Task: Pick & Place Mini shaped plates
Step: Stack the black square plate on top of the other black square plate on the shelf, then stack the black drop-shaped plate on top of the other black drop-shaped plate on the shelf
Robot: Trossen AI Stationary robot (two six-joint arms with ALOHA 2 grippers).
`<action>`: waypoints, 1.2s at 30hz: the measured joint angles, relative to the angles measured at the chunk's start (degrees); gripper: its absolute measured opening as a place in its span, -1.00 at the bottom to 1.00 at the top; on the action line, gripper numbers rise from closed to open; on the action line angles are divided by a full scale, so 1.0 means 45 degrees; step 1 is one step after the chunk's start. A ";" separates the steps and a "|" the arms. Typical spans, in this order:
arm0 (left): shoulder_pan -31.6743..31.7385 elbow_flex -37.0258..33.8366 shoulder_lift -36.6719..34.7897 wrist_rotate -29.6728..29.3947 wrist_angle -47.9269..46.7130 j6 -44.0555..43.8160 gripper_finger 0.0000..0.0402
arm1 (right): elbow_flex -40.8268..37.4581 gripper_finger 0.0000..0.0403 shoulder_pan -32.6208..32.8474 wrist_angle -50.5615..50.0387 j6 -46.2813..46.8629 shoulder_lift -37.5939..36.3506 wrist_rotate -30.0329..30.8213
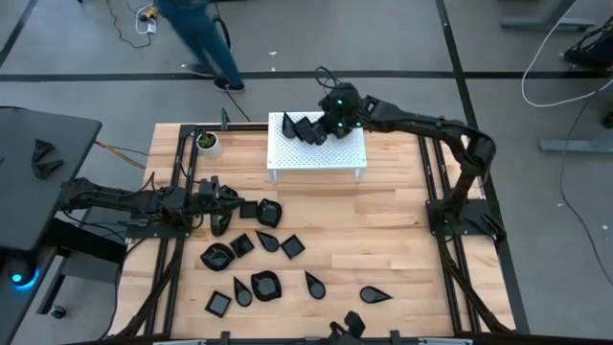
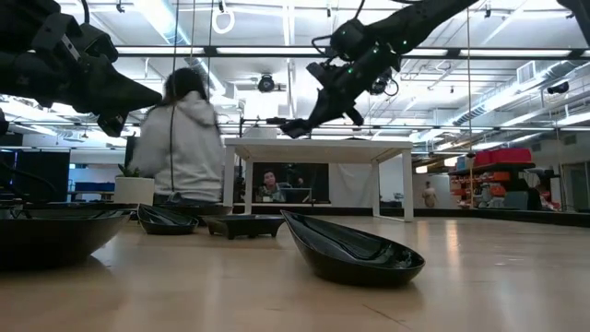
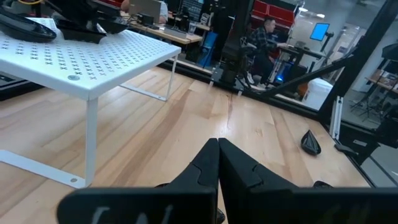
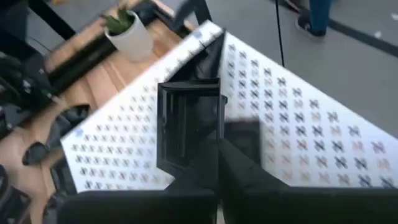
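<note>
No text, label, brand, number or sign can be read in any view. The white shelf (image 4: 298, 124) bears only a repeated pattern of small x-shaped marks, not letters. Screens and signs in the room behind are too small to read.

One camera hangs above me, looking straight down on my whole table (image 1: 383, 240); another sits at tabletop level, facing across the wood into the room. My wrist cameras look forward past my fingers, the right one close over the white perforated stand (image 4: 298, 124), which all four views share.
</note>
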 joint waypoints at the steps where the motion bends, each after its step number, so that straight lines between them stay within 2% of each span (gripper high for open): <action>1: 0.0003 0.0000 0.0000 -0.0004 0.0004 0.0000 -0.96 | 0.0001 -1.00 -0.0032 -0.0108 -0.0066 -0.0002 0.0001; 10: 0.0001 -0.0001 0.0000 -0.0006 0.0001 -0.0002 -0.96 | 0.0015 -0.96 -0.0273 -0.0624 -0.0329 -0.0301 -0.0606; 18: -0.0001 0.0000 0.0000 -0.0008 0.0008 -0.0005 -0.96 | 0.0015 -0.95 -0.0335 -0.0894 -0.0875 -0.0301 -0.0543; 22: 0.0002 0.0000 0.0000 -0.0009 0.0000 -0.0005 -0.96 | 0.0015 -0.89 -0.0353 -0.0886 -0.0865 -0.0301 -0.0503; 28: 0.0004 -0.0005 0.0000 -0.0007 0.0004 -0.0029 -0.96 | 0.0015 -0.67 -0.0369 -0.0836 -0.0808 -0.0301 0.1302; 32: -0.0001 -0.0001 0.0000 -0.0008 -0.0001 -0.0030 -0.96 | 0.0015 -0.55 -0.0248 -0.0332 -0.1149 -0.0362 0.1658; 36: -0.0001 -0.0005 0.0000 -0.0006 0.0001 -0.0034 -0.96 | 0.0015 -0.55 0.0748 -0.0031 -0.1594 -0.0732 0.2038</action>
